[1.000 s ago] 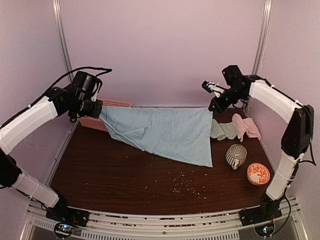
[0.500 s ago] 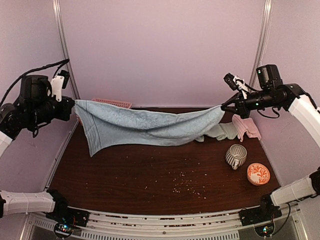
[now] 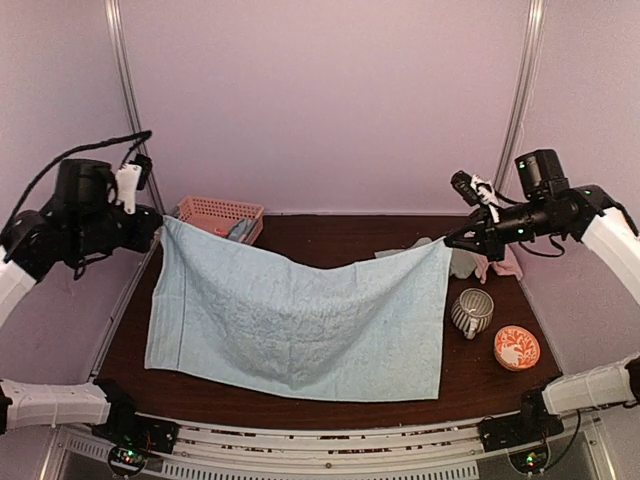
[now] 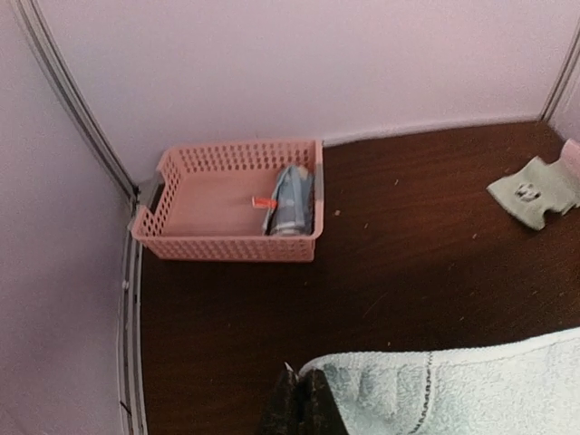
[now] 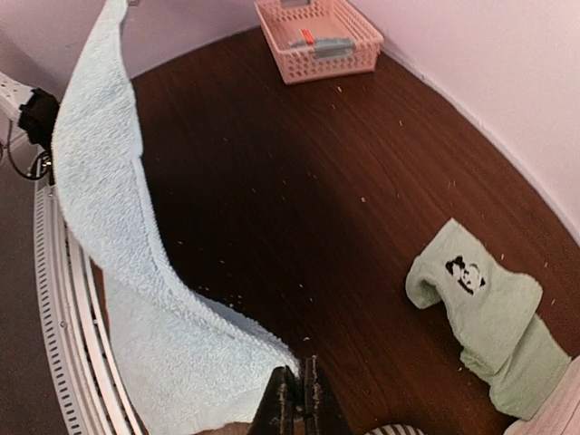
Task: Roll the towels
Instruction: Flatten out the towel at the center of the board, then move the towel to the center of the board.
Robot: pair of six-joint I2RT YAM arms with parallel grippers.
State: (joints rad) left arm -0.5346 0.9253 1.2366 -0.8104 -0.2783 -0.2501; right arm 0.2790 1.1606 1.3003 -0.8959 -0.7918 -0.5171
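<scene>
Left gripper pinched tight on a light blue towel corner, just left of the pink basket. Towel hangs spread, in front of basket. Right gripper clamps opposite corner, well right of basket.

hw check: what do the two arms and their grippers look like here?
Both the left arm and the right arm have white link shells with black joints and wrist units. A black cable loops over the left one. The left gripper and right gripper have slim dark fingers.
</scene>
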